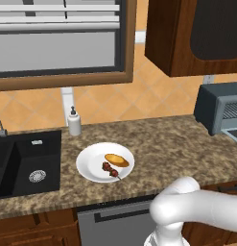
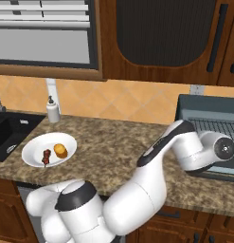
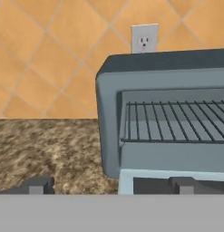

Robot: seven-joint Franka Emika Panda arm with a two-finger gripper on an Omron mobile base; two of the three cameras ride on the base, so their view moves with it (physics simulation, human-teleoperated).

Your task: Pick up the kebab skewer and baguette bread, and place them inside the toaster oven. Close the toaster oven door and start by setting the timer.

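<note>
The white plate [image 1: 91, 170] on the granite counter carries the golden baguette bread [image 1: 116, 160] and, just in front of it, the kebab skewer [image 1: 109, 169]. From the right base both lie at the left, baguette bread [image 2: 60, 151] beside kebab skewer [image 2: 46, 156]. The blue-grey toaster oven [image 1: 211, 105] stands at the counter's right end with its door [image 3: 149, 180] folded down and its wire rack [image 3: 177, 122] bare. My gripper [image 3: 111, 186] is open and holds nothing; it faces the oven's mouth from close by, far to the right of the plate.
A black sink [image 1: 24, 163] is set into the counter at the left, and a white soap dispenser [image 1: 74, 122] stands behind the plate. Dark wood cabinets [image 2: 161, 38] hang over the oven. On the tiled wall behind it is a wall outlet [image 3: 144, 38].
</note>
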